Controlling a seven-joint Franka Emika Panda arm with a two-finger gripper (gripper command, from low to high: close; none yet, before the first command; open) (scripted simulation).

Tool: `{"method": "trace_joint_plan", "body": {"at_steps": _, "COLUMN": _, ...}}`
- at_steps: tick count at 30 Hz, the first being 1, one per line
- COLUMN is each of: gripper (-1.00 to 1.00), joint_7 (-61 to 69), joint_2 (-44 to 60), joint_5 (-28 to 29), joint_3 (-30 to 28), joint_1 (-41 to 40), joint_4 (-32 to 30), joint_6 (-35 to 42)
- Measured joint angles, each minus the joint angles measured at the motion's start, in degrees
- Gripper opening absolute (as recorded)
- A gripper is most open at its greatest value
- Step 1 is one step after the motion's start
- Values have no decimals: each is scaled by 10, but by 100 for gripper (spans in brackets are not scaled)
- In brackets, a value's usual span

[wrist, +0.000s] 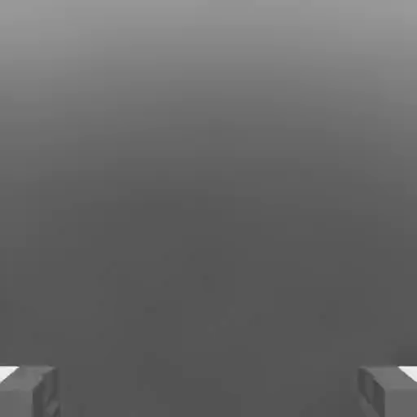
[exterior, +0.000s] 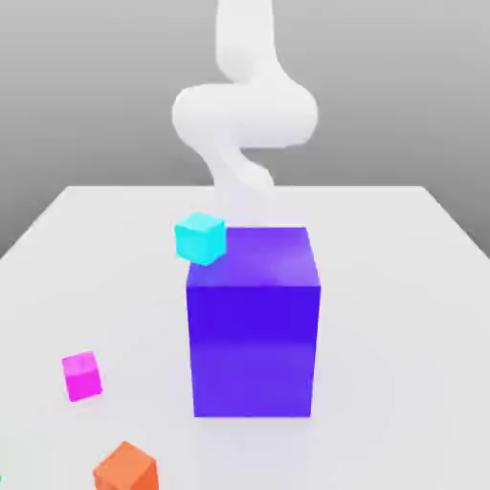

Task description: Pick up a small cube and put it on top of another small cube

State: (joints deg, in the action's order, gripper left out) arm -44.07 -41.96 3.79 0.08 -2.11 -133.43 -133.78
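Magenta cube (exterior: 81,375) sits unmarked on the white surface (exterior: 402,287), near the orange cube (exterior: 125,469), partly cut off. Big blue-violet block (exterior: 253,321) probably hides the arm's (exterior: 244,110) lower part. Jaws stand released, empty.

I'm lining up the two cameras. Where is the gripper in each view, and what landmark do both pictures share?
Exterior view: the white arm runs down behind the big blue block, which hides its end.
Hand view: the gripper is open, with its grey fingertips spread wide at opposite corners.
Shared landmark: the plain grey backdrop, probably the same grey that lies beyond the fingertips.
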Motion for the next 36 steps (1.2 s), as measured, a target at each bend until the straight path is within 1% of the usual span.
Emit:
{"method": "trace_joint_plan", "body": {"at_steps": 6, "gripper": 0, "joint_7": 50, "joint_2": 97, "joint_5": 84, "joint_3": -15, "joint_1": -47, "joint_4": -39, "joint_6": -45}}
{"method": "trace_joint_plan", "body": {"at_steps": 11, "gripper": 0, "joint_7": 103, "joint_2": 175, "joint_5": 135, "joint_3": -45, "joint_1": -80, "joint_4": -70, "joint_6": -80}}
{"method": "trace_joint_plan", "body": {"at_steps": 16, "gripper": 0, "joint_7": 171, "joint_2": 251, "joint_5": 165, "joint_3": -88, "joint_1": -104, "joint_4": -102, "joint_6": -119}}
{"method": "trace_joint_plan", "body": {"at_steps": 20, "gripper": 0, "joint_7": 243, "joint_2": 311, "joint_5": 164, "joint_3": -122, "joint_1": -123, "joint_4": -129, "joint_6": -154}}
{"method": "trace_joint_plan", "body": {"at_steps": 24, "gripper": 0, "joint_7": 336, "joint_2": 369, "joint_5": 135, "joint_3": -156, "joint_1": -137, "joint_4": -158, "joint_6": -195}}
{"method": "trace_joint_plan", "body": {"at_steps": 27, "gripper": 0, "joint_7": 426, "joint_2": 411, "joint_5": 84, "joint_3": -169, "joint_1": -158, "joint_4": -181, "joint_6": -226}}
{"method": "trace_joint_plan", "body": {"at_steps": 29, "gripper": 0, "joint_7": 497, "joint_2": 438, "joint_5": 36, "joint_3": -161, "joint_1": -180, "joint_4": -196, "joint_6": -247}}
{"method": "trace_joint_plan", "body": {"at_steps": 32, "gripper": 0, "joint_7": 612, "joint_2": 476, "joint_5": -56, "joint_3": -135, "joint_1": -209, "joint_4": -215, "joint_6": -274}}
{"method": "trace_joint_plan", "body": {"at_steps": 36, "gripper": 0, "joint_7": 673, "joint_2": 530, "joint_5": -123, "joint_3": -99, "joint_1": -236, "joint_4": -209, "joint_6": -317}}
